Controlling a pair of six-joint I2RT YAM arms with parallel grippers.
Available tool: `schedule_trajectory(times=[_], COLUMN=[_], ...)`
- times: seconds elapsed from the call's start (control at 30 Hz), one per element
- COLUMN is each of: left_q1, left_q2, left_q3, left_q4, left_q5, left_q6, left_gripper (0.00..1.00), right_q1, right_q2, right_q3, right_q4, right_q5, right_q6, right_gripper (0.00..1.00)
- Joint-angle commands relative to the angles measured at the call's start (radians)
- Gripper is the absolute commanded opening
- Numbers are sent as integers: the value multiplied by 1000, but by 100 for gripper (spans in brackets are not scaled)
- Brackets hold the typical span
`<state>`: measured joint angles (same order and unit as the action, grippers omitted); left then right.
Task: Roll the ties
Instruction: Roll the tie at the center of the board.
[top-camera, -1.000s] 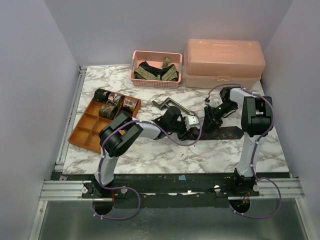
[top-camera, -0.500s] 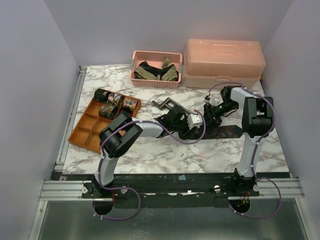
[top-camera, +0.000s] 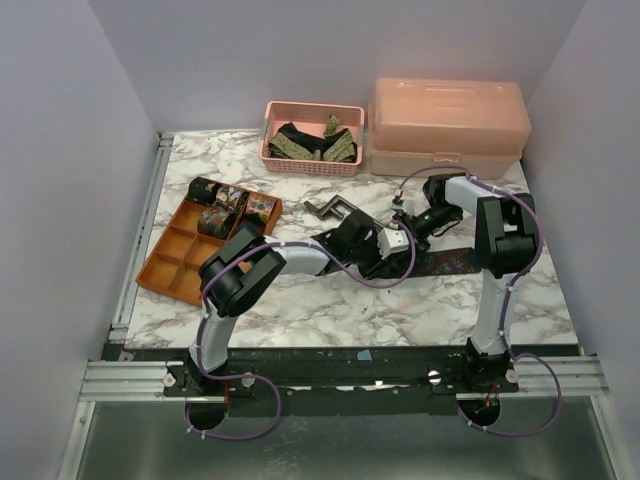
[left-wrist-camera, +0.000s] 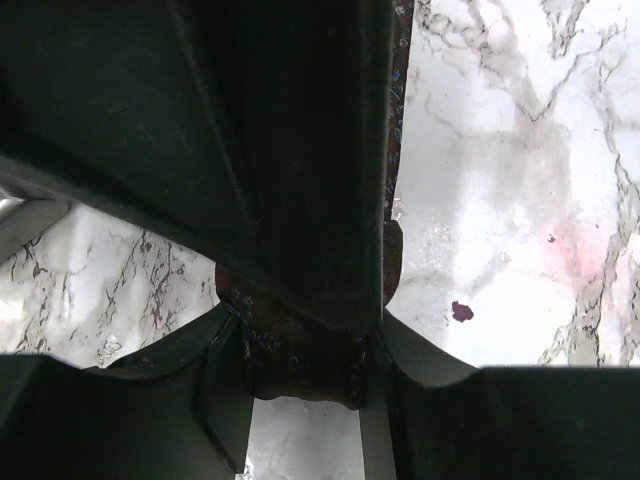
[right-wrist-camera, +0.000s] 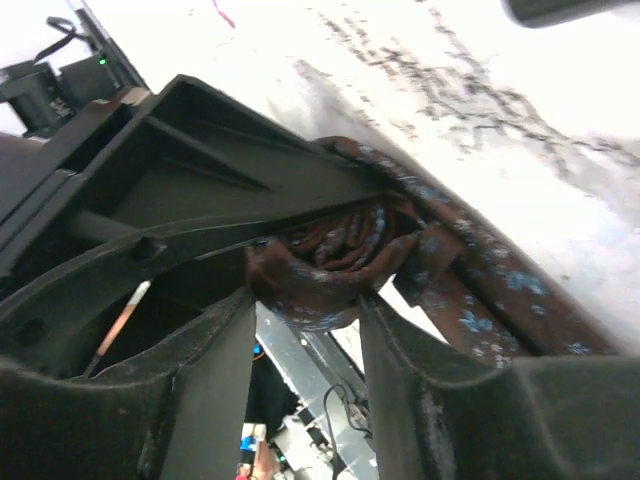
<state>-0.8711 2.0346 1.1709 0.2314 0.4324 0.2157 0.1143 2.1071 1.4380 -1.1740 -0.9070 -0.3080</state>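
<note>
Brown tie, blue-flecked, is the one I have on the open bench. It lies as a flat strip toward my right, and its end is wound into a small coil at mid-bench, where my two arms meet. The left pincer is clamped on that coil, fabric pressed against both fingers. The right pincer faces it and grips the same coil from the other side.

To the left sits one orange divided tray with four rolled ties in its far compartments. One grey crank-shaped bar lies just beyond the pincers. At the far edge, one pink basket holds loose ties, olive-gold and black; I cannot count them. One closed pink box stands beside the basket.
</note>
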Motion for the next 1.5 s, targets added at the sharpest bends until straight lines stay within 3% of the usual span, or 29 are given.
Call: schedule_trajectory(times=[0.0,0.07,0.13,0.2,0.27,0.43,0.6,0.83,0.93,1.07,1.1,1.23,1.4,1.47], left_q1=[-3,-2,0,11,29,48,49,44,42,44,44,43,33,24], left_q2=[70,69,65,51,27,-4,54,141,160,131,119,78,72,71], left_q3=[-27,-21,-18,-28,-50,-111,-71,-16,-11,-51,-66,-101,-51,-41], left_q4=[-185,-182,-169,-117,-30,240,384,449,425,342,303,161,-14,-46], left_q5=[-70,-55,-42,-6,63,169,225,269,263,186,167,100,40,29], left_q6=[22,21,21,8,-20,-55,-76,-101,-113,-84,-69,2,41,55], left_gripper=[20,24,34,50,59,69,69,67,56,31,27,20,27,28], right_q1=[2,1,-1,-6,-19,-61,-70,-70,-70,-70,-70,-70,-58,-38], right_q2=[50,69,74,77,84,132,187,221,230,203,190,105,1,-7], right_q3=[-8,-3,-7,-18,-28,-17,32,38,35,40,44,44,-3,-3], right_q4=[67,76,89,103,115,142,150,152,159,139,123,43,36,49], right_q5=[67,101,140,175,189,215,209,216,223,193,178,82,-58,-88], right_q6=[50,61,64,64,49,16,2,-33,-42,-59,-59,-56,23,53], right_gripper=[39,23,2,0,0,0,0,0,0,0,1,39,64,66])
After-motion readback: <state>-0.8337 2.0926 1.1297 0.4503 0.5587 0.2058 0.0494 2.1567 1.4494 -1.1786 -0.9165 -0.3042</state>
